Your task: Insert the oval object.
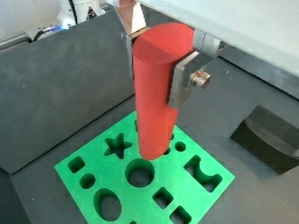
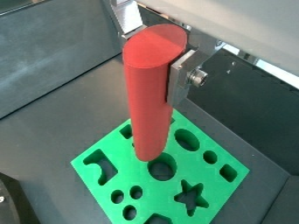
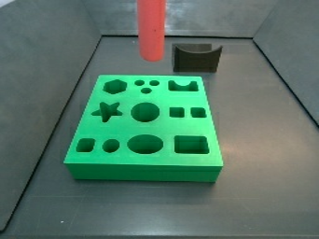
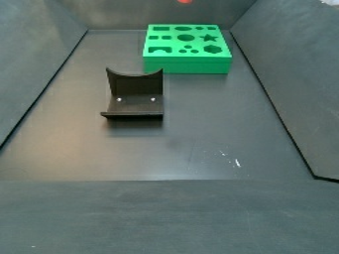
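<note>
The oval object, a long smooth red-orange peg [image 1: 155, 105], hangs upright between my gripper's [image 1: 158, 66] silver fingers [image 1: 187, 80]; it shows the same way in the other wrist view [image 2: 149, 96], gripper [image 2: 155, 61] shut on it. The green block [image 3: 125, 161] with several shaped holes lies below. Its oval hole [image 3: 145, 143] shows in both wrist views [image 1: 107, 205] [image 2: 187, 138]. In a side view the peg [image 3: 151, 28] hangs well above the block's far edge, and the gripper is out of that frame.
The dark fixture [image 3: 197, 58] stands on the floor beyond the block, also seen in a side view [image 4: 133, 96] and a wrist view [image 1: 271, 140]. Dark sloping walls [image 3: 50, 103] enclose the floor. The block [image 4: 187, 48] sits at the far end.
</note>
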You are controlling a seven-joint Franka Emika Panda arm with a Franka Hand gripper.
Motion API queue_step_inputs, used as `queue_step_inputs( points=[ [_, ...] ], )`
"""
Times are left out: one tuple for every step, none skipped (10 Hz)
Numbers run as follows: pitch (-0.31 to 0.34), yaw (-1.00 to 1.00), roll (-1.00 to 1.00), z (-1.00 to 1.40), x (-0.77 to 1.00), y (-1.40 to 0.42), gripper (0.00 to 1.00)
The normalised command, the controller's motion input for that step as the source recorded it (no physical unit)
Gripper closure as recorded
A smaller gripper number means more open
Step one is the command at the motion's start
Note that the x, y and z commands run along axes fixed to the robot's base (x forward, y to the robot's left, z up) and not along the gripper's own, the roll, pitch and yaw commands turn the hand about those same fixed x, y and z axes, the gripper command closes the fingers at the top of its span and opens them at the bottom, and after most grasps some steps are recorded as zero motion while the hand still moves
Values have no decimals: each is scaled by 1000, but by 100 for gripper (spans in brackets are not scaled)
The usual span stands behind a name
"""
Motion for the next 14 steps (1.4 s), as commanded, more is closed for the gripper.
queue_step_inputs(
  points=[
    [30,0,0,0,0,3,100],
    [0,0,0,0,0,-29,100],
    [-84,-794,0,-49,-31,-226,100],
    [-34,-1000,0,-171,0,-71,100],
    [0,-1000,0,-337,0,-123,100],
    [0,-1000,0,-340,0,-134,100],
    [0,-1000,0,-320,0,-143,100],
    [0,-977,0,-240,0,-186,100],
    [0,-926,0,-157,9,-263,100],
    [0,-826,0,-54,40,-394,100],
    [0,-820,0,-60,49,-400,100],
    [0,-846,0,-77,23,-394,100],
    [0,-897,0,-149,9,-349,100],
    [0,-929,0,-177,9,-306,100]
  ],
)
